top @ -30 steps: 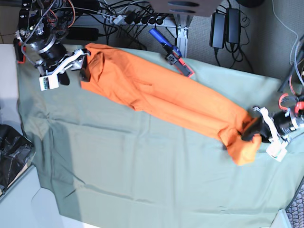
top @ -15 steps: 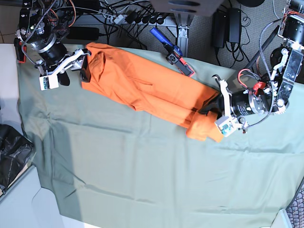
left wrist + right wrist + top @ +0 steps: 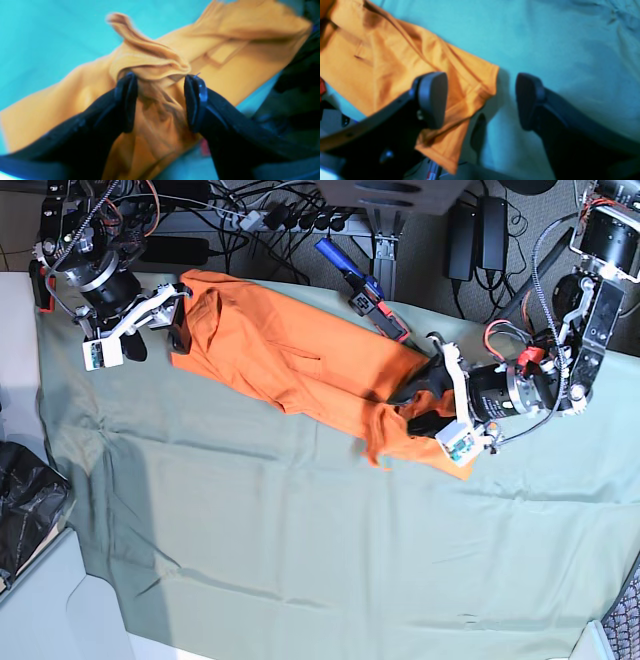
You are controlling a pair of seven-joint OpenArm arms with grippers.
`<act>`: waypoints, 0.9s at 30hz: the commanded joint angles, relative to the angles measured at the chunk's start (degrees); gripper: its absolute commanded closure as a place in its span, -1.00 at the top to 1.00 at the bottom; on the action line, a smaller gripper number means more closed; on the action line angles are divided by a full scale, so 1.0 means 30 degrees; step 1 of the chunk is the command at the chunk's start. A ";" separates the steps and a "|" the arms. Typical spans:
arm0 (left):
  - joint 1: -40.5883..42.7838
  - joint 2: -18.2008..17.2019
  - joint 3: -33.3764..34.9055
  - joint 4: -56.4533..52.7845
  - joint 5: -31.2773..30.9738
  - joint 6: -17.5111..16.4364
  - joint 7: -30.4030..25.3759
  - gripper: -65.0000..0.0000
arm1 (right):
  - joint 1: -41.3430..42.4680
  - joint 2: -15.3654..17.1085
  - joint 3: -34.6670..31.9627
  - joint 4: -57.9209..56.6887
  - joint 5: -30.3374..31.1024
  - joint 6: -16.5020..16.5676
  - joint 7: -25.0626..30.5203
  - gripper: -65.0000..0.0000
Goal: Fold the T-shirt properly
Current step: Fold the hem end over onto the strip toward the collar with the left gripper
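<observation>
The orange T-shirt [image 3: 290, 355] lies as a long band on the grey-green table cloth [image 3: 300, 530], running from the far left toward the middle right. My left gripper [image 3: 415, 405] is part open at the shirt's right end, which is doubled back over the band. In the left wrist view bunched orange fabric [image 3: 155, 65] sits between the jaws of that gripper [image 3: 161, 100]. My right gripper [image 3: 178, 315] is open at the shirt's far-left end. In the right wrist view that gripper [image 3: 480, 100] has one finger over a shirt edge [image 3: 470, 82] and the other over bare cloth.
A blue and red tool [image 3: 362, 292] lies at the cloth's back edge beside the shirt. Cables and power bricks [image 3: 475, 235] fill the floor behind. A black bag [image 3: 25, 515] sits at the left edge. The cloth ends near the front [image 3: 200, 645].
My left gripper has carried the shirt's right end leftward and back, doubling it over the band. The right arm has not moved.
</observation>
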 commanded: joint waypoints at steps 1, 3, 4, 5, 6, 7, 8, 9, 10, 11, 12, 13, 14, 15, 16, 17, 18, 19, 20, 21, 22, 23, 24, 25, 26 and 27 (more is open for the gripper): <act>-0.0255 0.0058 -0.0058 0.0291 -0.0707 -0.0165 -0.0415 0.03 | 0.0036 0.0284 0.0211 0.0291 0.0109 0.1836 0.0466 0.31; -0.0255 0.0328 -0.0058 0.0291 -0.1260 -0.0165 -0.0211 0.03 | 0.0029 0.0277 0.0211 0.0291 0.0102 0.1836 0.0444 0.31; -0.0255 0.0423 -0.0058 0.0291 -0.1377 -0.0165 -0.0175 0.03 | 0.0036 0.0262 0.0211 0.0291 0.0087 0.1829 0.0430 0.31; -0.0262 0.0437 -0.0058 0.0291 -0.1530 -0.0165 -0.0182 0.03 | 0.0036 0.0117 0.0277 0.0291 0.0066 0.1821 0.0430 0.31; -0.0262 0.0430 -0.0066 0.0291 -0.1756 -0.0165 -0.0175 0.03 | 0.0036 -0.0131 0.0452 0.0291 0.0000 0.1814 0.0401 0.31; -0.0262 0.0430 -0.0066 0.0291 -0.1989 -0.0165 -0.0153 0.03 | 0.0036 -0.0444 0.0714 0.0291 0.0051 0.1785 0.0204 0.31; -0.0262 0.0430 -0.0066 0.0299 -0.2346 -0.0165 0.0087 0.03 | 0.0044 -0.0758 0.1042 0.0291 0.0372 0.1632 -0.0080 0.31; -0.0262 0.0437 -0.0058 0.0299 -0.2987 -0.0165 0.0408 0.03 | 0.0036 -0.1107 0.1428 0.0291 0.0736 0.1523 -0.0168 0.31; -0.0262 0.0459 -0.0058 0.0299 -0.3759 -0.0165 0.0627 0.03 | 0.0029 -0.1479 0.1851 0.0291 0.0991 0.1523 -0.0226 0.31; -0.0233 0.0488 -0.0051 0.0299 -0.4626 -0.0165 0.1035 0.03 | 0.0036 -0.1851 0.2259 0.0291 0.1086 0.1523 -0.0226 0.31; -0.0240 0.0488 0.0058 0.0299 -0.5537 -0.0165 0.1515 0.03 | 0.0036 -0.2164 0.2608 0.0291 0.1217 0.1523 -0.0219 0.31; -0.0255 0.0481 0.0270 0.0299 -0.6076 -0.0165 0.1894 0.02 | 0.0022 -0.2390 0.2907 0.0284 0.1348 0.1530 -0.0226 0.31; -0.0262 0.0481 0.0539 0.0299 -0.6237 -0.0165 0.2018 0.02 | 0.0007 -0.2579 0.3155 0.0284 0.1341 0.1530 -0.0233 0.31; -0.0262 0.0481 0.0845 0.0299 -0.6229 -0.0165 0.1960 0.02 | -0.0029 -0.2681 0.3322 0.0284 0.1341 0.1530 -0.0240 0.31; -0.0277 0.0488 0.1144 0.0299 -0.6229 -0.0165 0.1945 0.02 | -0.0022 -0.2769 0.3439 0.0284 0.1333 0.1530 -0.0342 0.31; -0.0328 0.0488 0.1450 0.0299 -0.6222 -0.0165 0.1800 0.02 | -0.0022 -0.2776 0.3483 0.0284 0.1341 0.1530 -0.0430 0.31; -0.0364 0.0488 0.1719 0.0299 -0.6222 -0.0165 0.1625 0.02 | -0.0022 -0.2776 0.3483 0.0284 0.1333 0.1537 -0.0437 0.31; -0.0372 0.0488 0.1909 0.0299 -0.6222 -0.0165 0.1537 0.02 | -0.0022 -0.2776 0.3483 0.0284 0.1333 0.1537 -0.0437 0.31; -0.0372 0.0495 0.2076 0.0299 -0.6229 -0.0165 0.1472 0.02 | -0.0022 -0.2776 0.3483 0.0284 0.1326 0.1537 -0.0437 0.31; -0.0372 0.0495 0.2222 0.0299 -0.6229 -0.0165 0.1355 0.02 | -0.0022 -0.2776 0.3483 0.0284 0.1326 0.1537 -0.0437 0.31; -0.0372 0.0495 0.2310 0.0299 -0.6229 -0.0165 0.1231 0.02 | -0.0029 -0.2776 0.3475 0.0284 0.1311 0.1537 -0.0437 0.31; -0.0372 0.0495 0.2317 0.0321 -0.6237 -0.0165 0.1100 0.02 | -0.0022 -0.2776 0.3483 0.0284 0.1297 0.1537 -0.0444 0.31; -0.0372 0.0488 0.2251 0.0452 -0.6229 -0.0165 0.1086 0.02 | -0.0022 -0.2776 0.3483 0.0284 0.1239 0.1537 -0.0444 0.31; -0.0372 0.0488 0.2033 0.0692 -0.6207 -0.0165 0.1100 0.02 | -0.0022 -0.2776 0.3483 0.0284 0.1158 0.1537 -0.0444 0.31; -0.0372 0.0488 0.1698 0.0998 -0.6200 -0.0165 0.1093 0.02 | -0.0029 -0.2776 0.3483 0.0284 0.1093 0.1537 -0.0444 0.31; -0.0372 0.0488 0.1217 0.1384 -0.6193 -0.0165 0.1093 0.02 | -0.0036 -0.2776 0.3483 0.0284 0.1093 0.1537 -0.0452 0.31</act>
